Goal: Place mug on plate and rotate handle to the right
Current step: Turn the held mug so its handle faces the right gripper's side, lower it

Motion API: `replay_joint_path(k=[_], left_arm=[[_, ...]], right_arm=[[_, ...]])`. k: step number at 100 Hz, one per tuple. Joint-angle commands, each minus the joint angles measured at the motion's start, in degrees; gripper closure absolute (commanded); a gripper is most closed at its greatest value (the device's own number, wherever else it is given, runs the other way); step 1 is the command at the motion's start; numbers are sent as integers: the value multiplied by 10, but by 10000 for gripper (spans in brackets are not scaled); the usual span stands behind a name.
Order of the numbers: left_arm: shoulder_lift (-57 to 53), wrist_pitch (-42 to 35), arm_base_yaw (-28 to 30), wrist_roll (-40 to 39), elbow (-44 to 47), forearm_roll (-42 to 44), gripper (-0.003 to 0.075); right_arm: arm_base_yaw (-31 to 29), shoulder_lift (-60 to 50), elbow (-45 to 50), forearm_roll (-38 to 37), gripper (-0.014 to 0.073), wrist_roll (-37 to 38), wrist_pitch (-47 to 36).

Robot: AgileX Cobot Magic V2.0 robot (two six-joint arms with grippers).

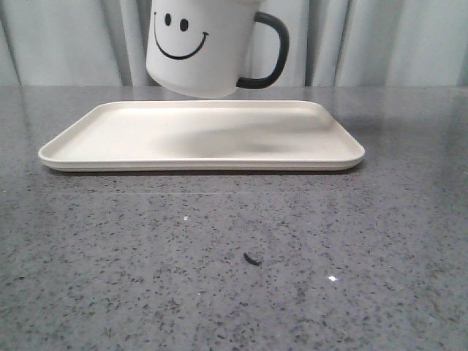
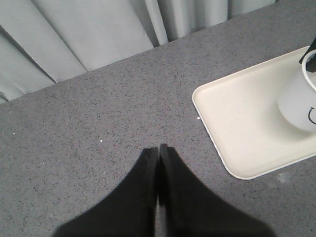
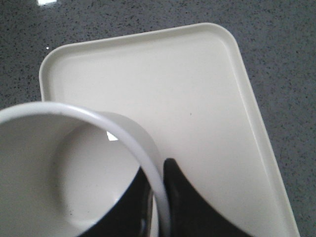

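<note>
White mug [image 1: 199, 47] hangs tilted at top centre above the plate [image 1: 110, 142], handle [image 1: 269, 51] pointing frame-right; right fingers [image 3: 185, 202] pinch its rim. Left fingers [image 2: 148, 182] pressed together over speckled grey table [image 1: 234, 278]; curtain [image 1: 380, 40] behind.

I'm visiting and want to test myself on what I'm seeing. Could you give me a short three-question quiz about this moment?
1. True or false: the white smiley-face mug rests on the cream rectangular plate.
2. Which claw grips the mug's rim: A left, B right?
3. Fill in: in the front view, the mug's black loop handle points to the ____.

Key: 1 false, it hangs above; 2 B, the right claw; the left claw is shut, empty; 3 right.
</note>
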Motion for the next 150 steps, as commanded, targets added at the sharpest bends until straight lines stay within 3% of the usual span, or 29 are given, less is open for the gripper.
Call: replay_joint_path(k=[1,60,150], left_arm=[[-4,-13,-2,-4,-11,2,739],[-4,-13,-2,-4,-11,2,739],[-4,-13,-2,-4,-10,-1,739]], right_arm=[[-3,-26,-19,30,660,-24,47],[-3,7,-19,37,659,-82,48],[-3,7,19,20,659,-94,48]])
